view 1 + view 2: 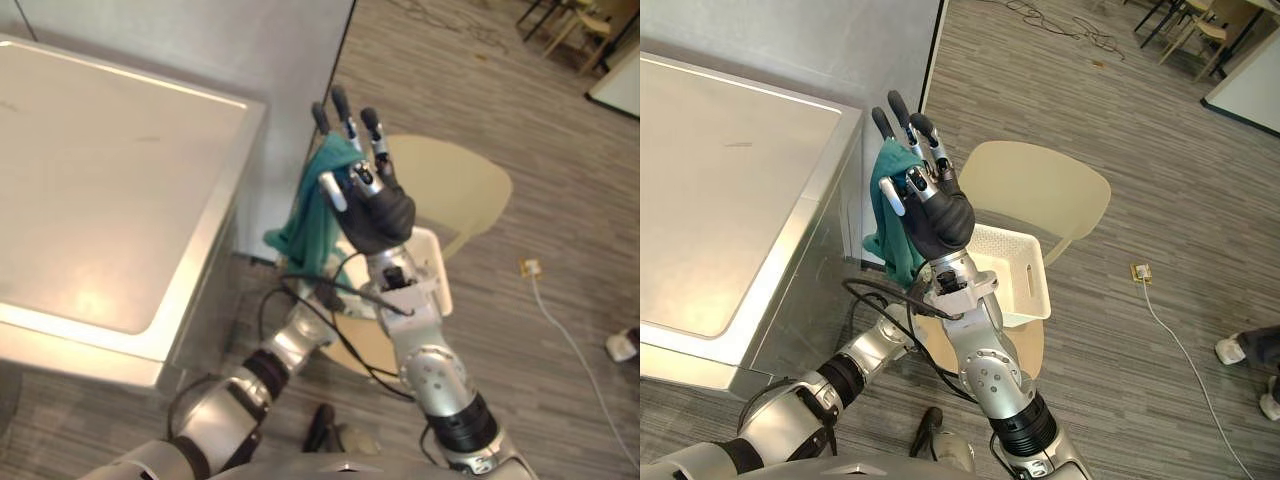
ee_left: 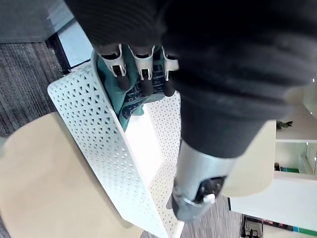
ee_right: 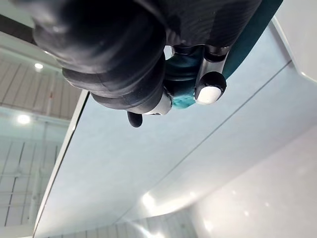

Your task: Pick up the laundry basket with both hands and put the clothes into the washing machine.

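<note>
Count taken from both eye views. Teal cloth garment (image 1: 885, 235): 1, centre of frame. White perforated plastic laundry basket (image 1: 1025, 270): 1, just right of centre. Beige round-backed plastic chair (image 1: 1040, 185): 1, beneath it. White-topped, silver-edged washing machine (image 1: 730, 200): 1, left half of frame. Robot hands: 2, right hand (image 1: 935, 215) at centre, left hand (image 2: 143, 62) in its own wrist view. White floor cable (image 1: 1175, 325): 1, lower right. A person's light shoes: 2, right edge, first shoe (image 1: 1231, 350), second shoe (image 1: 1270, 405).
</note>
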Available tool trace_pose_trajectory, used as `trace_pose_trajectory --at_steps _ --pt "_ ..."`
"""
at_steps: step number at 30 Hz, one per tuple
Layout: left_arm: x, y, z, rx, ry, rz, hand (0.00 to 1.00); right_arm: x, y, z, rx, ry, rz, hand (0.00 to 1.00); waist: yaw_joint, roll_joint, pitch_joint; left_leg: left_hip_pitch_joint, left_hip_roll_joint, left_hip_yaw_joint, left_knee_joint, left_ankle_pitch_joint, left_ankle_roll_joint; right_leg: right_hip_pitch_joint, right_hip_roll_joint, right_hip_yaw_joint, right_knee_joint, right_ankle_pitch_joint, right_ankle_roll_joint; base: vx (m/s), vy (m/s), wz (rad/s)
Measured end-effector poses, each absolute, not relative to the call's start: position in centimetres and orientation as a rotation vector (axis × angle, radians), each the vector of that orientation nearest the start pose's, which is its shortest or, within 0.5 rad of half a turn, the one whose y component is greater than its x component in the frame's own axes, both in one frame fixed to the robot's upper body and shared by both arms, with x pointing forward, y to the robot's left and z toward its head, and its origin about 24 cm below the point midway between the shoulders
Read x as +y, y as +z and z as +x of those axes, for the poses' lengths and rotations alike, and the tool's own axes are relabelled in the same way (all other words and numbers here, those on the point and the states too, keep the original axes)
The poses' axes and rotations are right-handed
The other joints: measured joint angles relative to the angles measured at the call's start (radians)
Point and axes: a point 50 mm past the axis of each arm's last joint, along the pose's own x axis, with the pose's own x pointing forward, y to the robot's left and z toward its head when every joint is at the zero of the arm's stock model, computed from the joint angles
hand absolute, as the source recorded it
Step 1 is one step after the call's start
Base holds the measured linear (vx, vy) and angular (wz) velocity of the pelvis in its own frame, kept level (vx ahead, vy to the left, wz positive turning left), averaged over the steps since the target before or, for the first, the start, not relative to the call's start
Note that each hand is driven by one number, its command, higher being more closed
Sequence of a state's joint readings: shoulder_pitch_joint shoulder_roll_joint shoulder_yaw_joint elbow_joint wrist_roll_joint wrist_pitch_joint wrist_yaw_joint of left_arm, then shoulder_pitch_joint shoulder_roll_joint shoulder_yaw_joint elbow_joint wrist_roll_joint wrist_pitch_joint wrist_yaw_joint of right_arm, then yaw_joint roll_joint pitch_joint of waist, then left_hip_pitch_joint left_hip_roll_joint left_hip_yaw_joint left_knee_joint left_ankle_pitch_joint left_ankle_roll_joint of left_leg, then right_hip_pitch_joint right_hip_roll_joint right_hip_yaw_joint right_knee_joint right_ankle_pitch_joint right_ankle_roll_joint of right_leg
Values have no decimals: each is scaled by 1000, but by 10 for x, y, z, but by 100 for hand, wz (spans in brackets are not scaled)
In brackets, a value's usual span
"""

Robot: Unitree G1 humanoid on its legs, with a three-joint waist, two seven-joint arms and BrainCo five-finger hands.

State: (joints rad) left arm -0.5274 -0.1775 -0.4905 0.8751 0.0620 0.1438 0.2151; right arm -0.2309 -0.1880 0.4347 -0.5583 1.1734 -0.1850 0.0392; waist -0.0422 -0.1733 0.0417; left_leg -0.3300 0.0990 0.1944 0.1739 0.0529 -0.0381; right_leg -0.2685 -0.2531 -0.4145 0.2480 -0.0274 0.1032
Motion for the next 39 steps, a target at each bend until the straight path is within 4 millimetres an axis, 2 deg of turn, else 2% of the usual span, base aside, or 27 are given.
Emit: trace_pose_trajectory --at_steps 3,6,9,10,11,13,16,18,22,26,30,35,39 --pt "-5 -19 288 398 -393 381 0 -78 208 208 -527 819 1082 100 -10 -1 0 0 0 5 5 -5 3 4 0 3 -8 4 -3 8 7 -5" --pt "-6 -19 288 393 -408 394 0 -84 210 209 -550 798 1069 100 -15 -1 0 0 1 15 18 -14 5 4 -1 13 -10 8 0 27 10 -7" --pt "-19 -19 279 369 -518 456 0 -108 212 215 -620 696 1044 100 -11 0 0 -1 -1 20 17 -15 7 3 -4 14 -10 8 2 36 2 1" --pt "-29 -18 273 344 -594 492 0 -117 212 217 -642 652 1035 100 -6 0 0 -2 -2 20 18 -16 8 4 -5 14 -7 7 3 68 -2 5" --pt "-49 -10 260 282 -754 501 0 -129 214 219 -674 597 1021 100 3 1 1 -5 -5 19 19 -18 9 2 -6 14 -4 7 4 59 -2 4" --pt "-68 6 242 194 -930 471 0 -138 215 220 -694 548 1012 100 5 4 2 -5 -8 14 23 -23 7 1 -9 14 1 2 5 59 -3 0" --pt "-82 25 214 108 -1135 372 0 -149 213 223 -719 484 970 100 7 18 0 -14 -10 3 50 -39 6 1 -17 10 23 -16 7 59 -6 7" --pt "-83 38 195 49 -1251 308 0 -157 208 227 -712 434 950 100 24 42 1 -21 -12 -7 58 -44 4 1 -22 1 32 -21 11 66 -5 15" --pt "-73 58 180 -38 -1316 227 0 -161 200 232 -678 398 936 100 49 79 -8 -38 -14 -32 73 -51 1 3 -23 -22 43 -30 14 46 -8 16" --pt "-59 80 168 -124 -1326 109 0 -167 200 230 -670 394 891 100 71 84 -10 -38 -16 -49 72 -54 -3 12 -24 -38 49 -46 8 38 -12 11" --pt "-43 90 182 -173 -1209 101 0 -166 199 229 -670 388 856 100 81 86 -12 -38 -18 -53 71 -54 -4 12 -26 -40 50 -55 4 11 1 5" --pt "-7 114 228 -320 -813 184 0 -166 188 220 -623 387 851 100 101 100 -20 -36 -17 -49 75 -58 -5 12 -26 -38 47 -55 4 5 2 -1" --pt "2 110 239 -334 -688 288 0 -162 191 211 -628 420 854 100 103 101 -21 -33 -5 -36 107 -82 -6 20 -19 -28 44 -54 5 20 13 -12"
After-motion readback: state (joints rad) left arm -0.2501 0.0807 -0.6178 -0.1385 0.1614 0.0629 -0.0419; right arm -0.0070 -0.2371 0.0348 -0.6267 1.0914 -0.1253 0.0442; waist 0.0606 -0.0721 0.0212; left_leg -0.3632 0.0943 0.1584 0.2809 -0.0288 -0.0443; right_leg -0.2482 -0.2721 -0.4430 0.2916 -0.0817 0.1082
